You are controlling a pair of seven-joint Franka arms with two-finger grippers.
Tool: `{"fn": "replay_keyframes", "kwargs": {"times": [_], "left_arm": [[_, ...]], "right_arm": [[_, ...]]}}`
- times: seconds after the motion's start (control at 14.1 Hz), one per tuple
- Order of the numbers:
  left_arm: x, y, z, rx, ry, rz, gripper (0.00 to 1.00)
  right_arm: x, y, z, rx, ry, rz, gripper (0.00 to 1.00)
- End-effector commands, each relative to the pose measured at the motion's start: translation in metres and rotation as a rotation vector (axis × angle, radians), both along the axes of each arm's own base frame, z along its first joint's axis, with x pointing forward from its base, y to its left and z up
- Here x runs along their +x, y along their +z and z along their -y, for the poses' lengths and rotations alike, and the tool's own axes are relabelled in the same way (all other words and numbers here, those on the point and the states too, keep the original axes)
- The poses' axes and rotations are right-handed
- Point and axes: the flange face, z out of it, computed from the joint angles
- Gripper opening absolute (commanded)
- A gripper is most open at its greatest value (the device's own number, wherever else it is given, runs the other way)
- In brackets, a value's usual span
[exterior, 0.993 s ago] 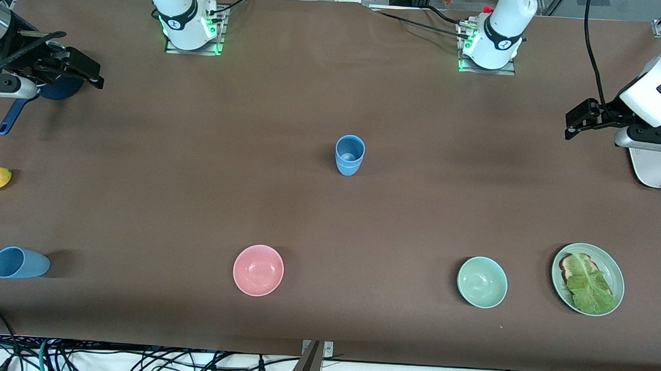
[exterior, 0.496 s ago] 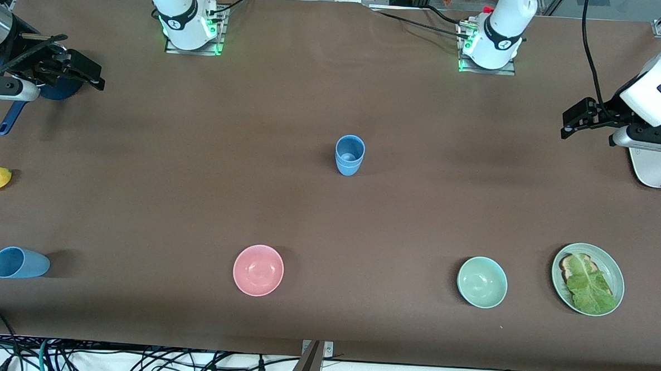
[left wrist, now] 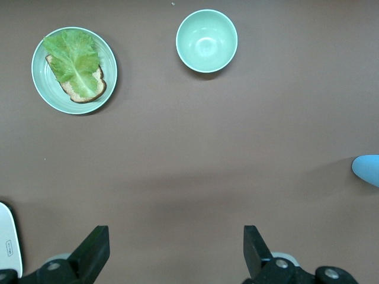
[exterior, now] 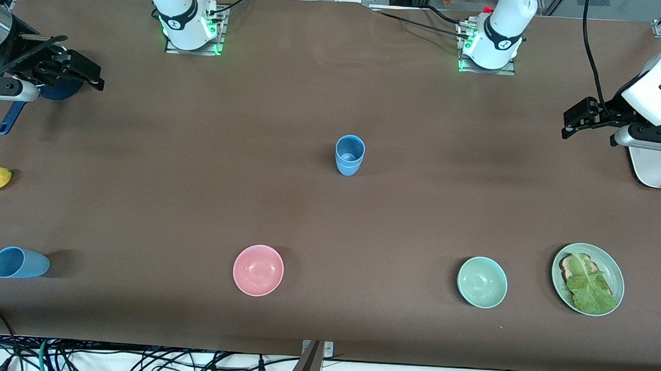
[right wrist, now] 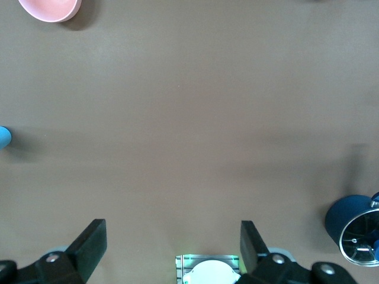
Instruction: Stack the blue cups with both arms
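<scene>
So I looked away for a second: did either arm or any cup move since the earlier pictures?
Barely. The left gripper, open and empty over the table at the left arm's end, edged slightly toward the middle. The right gripper, open over its own end, hardly shifted. Nothing was grasped or released. The upright blue cup and the blue cup on its side stayed put.

You have two blue cups on the brown table, both light blue, plain and without handle. The upright cup stands with its mouth up, farther from the front camera than the pink bowl. The tipped cup lies on its side, well apart from the pink bowl toward the right arm's end of the table, its open mouth turned away from the bowl.
</scene>
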Motion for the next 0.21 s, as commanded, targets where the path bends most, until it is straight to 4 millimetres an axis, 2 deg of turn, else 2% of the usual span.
{"fn": "replay_keyframes", "kwargs": {"times": [0.0, 0.14], "left_arm": [[0.0022, 0.0061, -0.0012, -0.013, 0.005, -0.005, 1.00], [0.0022, 0.0061, -0.0012, -0.013, 0.006, -0.005, 1.00]], "right_arm": [[-0.0032, 0.0013, 0.0034, -0.008, 0.006, 0.003, 1.00], [-0.0035, 0.0010, 0.0034, -0.009, 0.006, 0.000, 1.00]]}}
